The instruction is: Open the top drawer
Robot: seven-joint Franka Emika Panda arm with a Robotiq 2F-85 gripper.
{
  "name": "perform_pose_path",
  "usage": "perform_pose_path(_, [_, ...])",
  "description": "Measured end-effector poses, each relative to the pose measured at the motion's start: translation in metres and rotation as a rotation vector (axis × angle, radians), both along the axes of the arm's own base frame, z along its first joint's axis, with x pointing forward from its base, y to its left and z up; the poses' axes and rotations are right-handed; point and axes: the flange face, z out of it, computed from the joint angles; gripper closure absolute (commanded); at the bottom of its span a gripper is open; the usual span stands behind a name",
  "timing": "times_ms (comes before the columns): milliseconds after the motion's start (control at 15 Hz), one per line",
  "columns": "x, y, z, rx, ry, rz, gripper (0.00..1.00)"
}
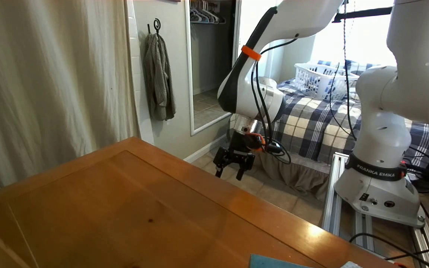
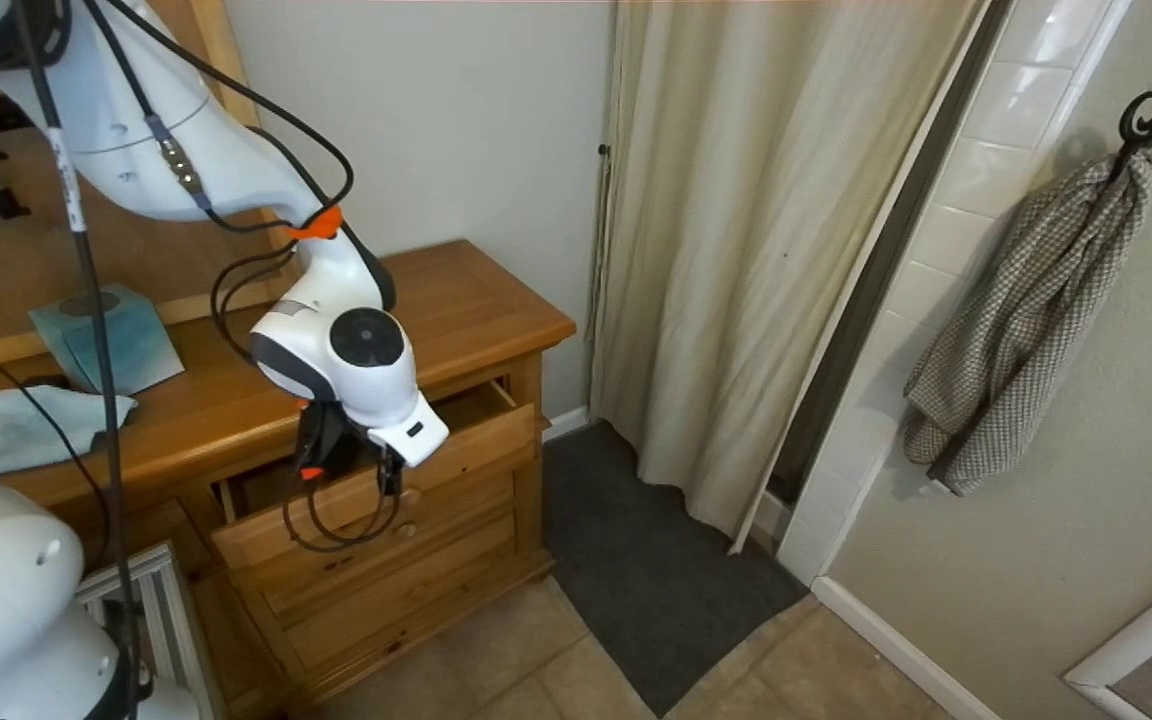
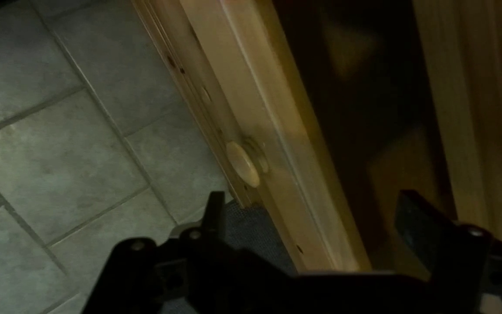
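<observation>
Wrist view: knob [image 3: 243, 163] is poking out left, top drawer [image 3: 299, 131] is jutting part-open, gripper [image 3: 312, 196] is hanging across its front, 2 jaws spread, dresser [image 3: 473, 109] is sitting right. Pulling off-centre could be jamming the drawer; overpulling, dropping it.

2 exterior views share curtain [image 1: 58, 82]; wrist view faces down, near drawer [image 3: 299, 139].

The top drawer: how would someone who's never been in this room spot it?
Find the honey-brown wooden dresser near the cream curtain. At its curtain end, the top drawer sits highest in a stack. Unlike the lower drawers, it is pulled out, its dark interior showing.
</observation>
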Motion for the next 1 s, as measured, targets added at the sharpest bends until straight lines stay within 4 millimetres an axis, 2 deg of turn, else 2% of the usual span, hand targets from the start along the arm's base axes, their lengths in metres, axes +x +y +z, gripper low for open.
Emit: perform_pose_path(1000, [-0.003,0.031,-0.04,-0.069,0.034,0.212,0.0])
